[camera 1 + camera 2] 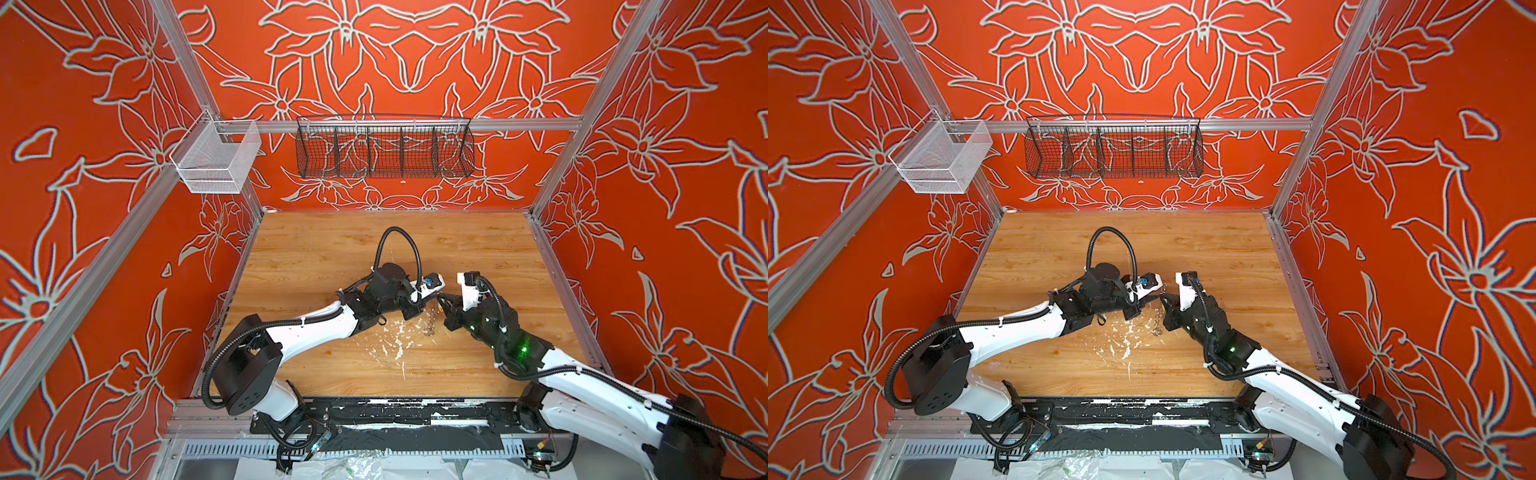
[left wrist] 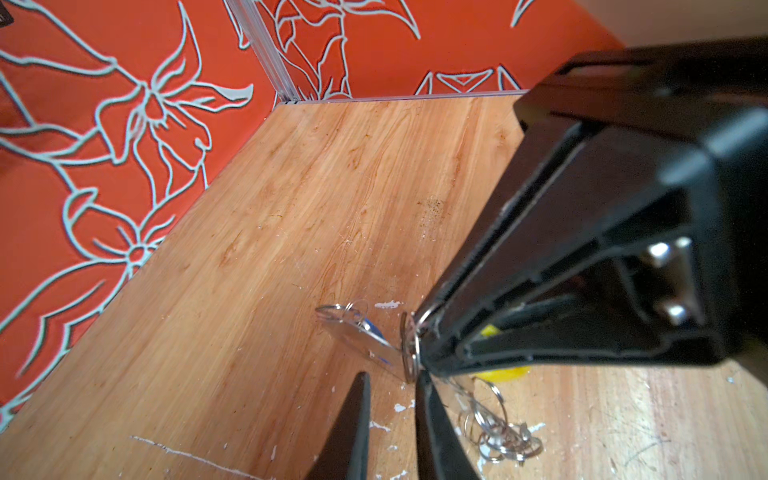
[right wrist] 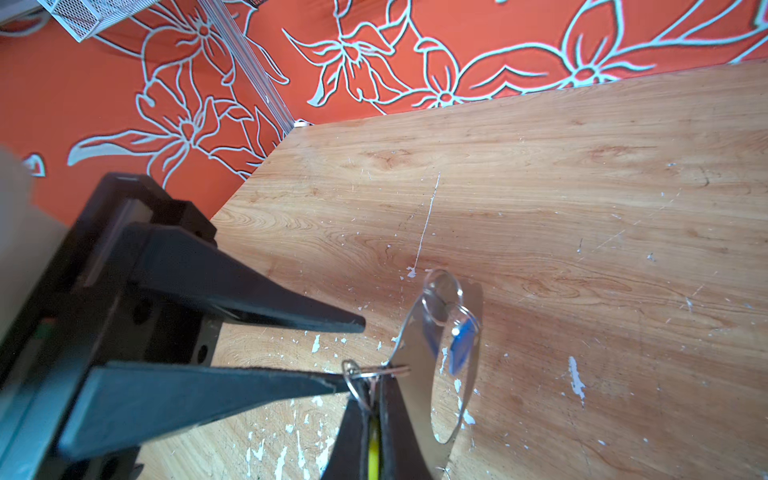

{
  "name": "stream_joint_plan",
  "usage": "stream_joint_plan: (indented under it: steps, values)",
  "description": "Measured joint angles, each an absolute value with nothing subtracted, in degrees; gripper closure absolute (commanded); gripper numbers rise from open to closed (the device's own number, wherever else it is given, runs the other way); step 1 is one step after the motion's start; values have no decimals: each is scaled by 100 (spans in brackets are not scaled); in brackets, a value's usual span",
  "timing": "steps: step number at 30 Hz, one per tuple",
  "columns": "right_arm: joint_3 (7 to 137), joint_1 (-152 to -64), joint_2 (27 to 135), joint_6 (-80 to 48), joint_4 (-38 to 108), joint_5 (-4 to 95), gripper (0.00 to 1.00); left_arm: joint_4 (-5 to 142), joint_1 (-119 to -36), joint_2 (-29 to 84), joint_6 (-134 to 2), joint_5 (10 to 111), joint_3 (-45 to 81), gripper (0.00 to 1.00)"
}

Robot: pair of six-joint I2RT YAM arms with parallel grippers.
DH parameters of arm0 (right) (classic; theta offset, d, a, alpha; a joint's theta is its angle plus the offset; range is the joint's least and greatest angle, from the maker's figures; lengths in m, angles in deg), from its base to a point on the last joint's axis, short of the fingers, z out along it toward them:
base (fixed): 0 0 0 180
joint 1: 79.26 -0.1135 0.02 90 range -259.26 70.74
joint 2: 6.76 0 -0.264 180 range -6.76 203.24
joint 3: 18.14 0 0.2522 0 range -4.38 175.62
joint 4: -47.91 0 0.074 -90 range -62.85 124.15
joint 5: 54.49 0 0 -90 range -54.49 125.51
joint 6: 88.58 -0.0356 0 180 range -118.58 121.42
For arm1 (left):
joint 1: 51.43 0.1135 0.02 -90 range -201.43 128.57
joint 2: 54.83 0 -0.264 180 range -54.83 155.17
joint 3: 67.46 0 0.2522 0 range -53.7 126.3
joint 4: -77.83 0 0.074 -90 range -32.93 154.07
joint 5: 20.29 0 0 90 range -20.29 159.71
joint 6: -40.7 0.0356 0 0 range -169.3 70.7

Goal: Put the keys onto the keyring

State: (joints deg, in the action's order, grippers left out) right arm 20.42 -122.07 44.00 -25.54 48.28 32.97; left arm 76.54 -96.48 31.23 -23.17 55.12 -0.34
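Observation:
My right gripper (image 3: 376, 386) is shut on the yellow key's tag (image 3: 374, 453), with a small split ring (image 3: 353, 380) caught at its tips. The keyring (image 3: 415, 365), a flat grey band, stands on edge just beyond those tips. The blue key (image 3: 461, 345) hangs from the keyring's far side. My left gripper (image 3: 353, 354) comes in from the side, open, its lower finger touching the split ring. In the left wrist view the left gripper (image 2: 394, 376) has nothing between its fingers. There the keyring (image 2: 374, 347) and yellow tag (image 2: 505, 374) lie just ahead. In both top views the grippers (image 1: 436, 297) (image 1: 1159, 297) meet tip to tip.
A tangle of loose split rings (image 2: 503, 440) trails on the wooden table (image 1: 332, 249) below the right gripper, also seen in a top view (image 1: 428, 330). White paint flecks (image 1: 395, 345) mark the table. A black wire basket (image 1: 384, 147) hangs on the back rail and a white one (image 1: 216, 160) on the left rail.

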Motion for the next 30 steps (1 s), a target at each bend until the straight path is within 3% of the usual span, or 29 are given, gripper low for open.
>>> stream_joint_plan:
  steps: [5, 10, 17, 22, 30]
  values:
    - [2042, -12207, 4413, -2558, 4893, 3391, 100, 7658, -9642, 3129, -2325, 5619, -34, 65]
    - [2042, -12202, 4472, -2572, 4970, 3467, 100, 7658, -9627, 3129, -2336, 5709, -38, 65]
    - [2042, -12198, 4557, -2593, 5035, 3550, 100, 7936, -9616, 3121, -2312, 5556, -276, 81]
    - [2042, -12200, 4627, -2626, 5121, 3624, 100, 8178, -9640, 3040, -2264, 5401, -541, 100]
    - [2042, -12200, 4584, -2633, 5059, 3526, 100, 8285, -9646, 2970, -2231, 5569, -595, 100]
